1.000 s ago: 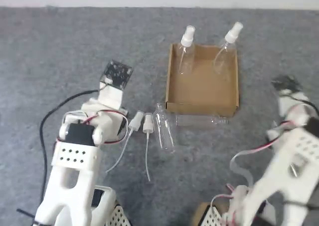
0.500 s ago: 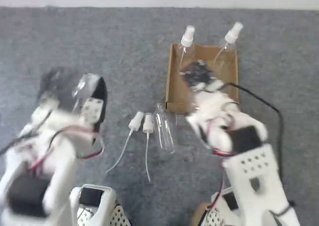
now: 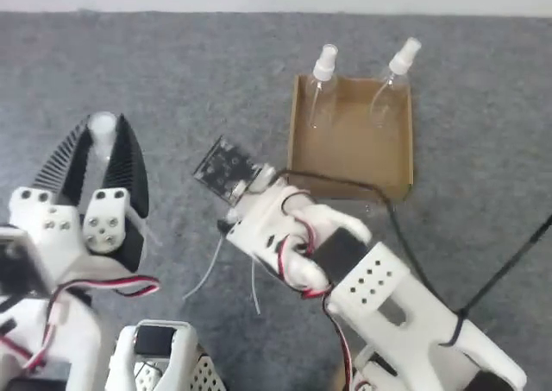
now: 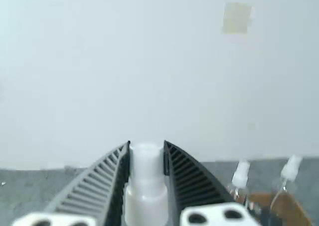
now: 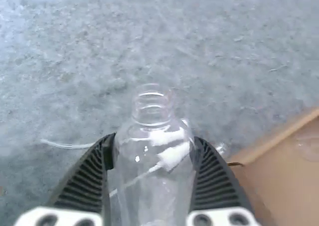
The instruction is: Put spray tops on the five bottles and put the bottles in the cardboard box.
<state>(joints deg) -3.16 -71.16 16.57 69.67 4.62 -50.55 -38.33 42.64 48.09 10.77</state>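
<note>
**Top in one gripper, open bottle in the other, not yet brought together.**

We found the left gripper (image 4: 146,145) closed narrowly on a white spray top (image 4: 145,186) and raised over the left side of the table (image 3: 172,72). The top's long axis ran out between the fingers as far as their tips. The right gripper (image 5: 152,140) was clamped round the body of a clear bottle (image 5: 152,106), just beside the near corner of the cardboard box (image 3: 297,141). The bottle's long axis lay along the gripper, its bare mouth pointing away from the wrist. We judged the top well apart, to the bottle's left, so the two axes needed lining up.
</note>
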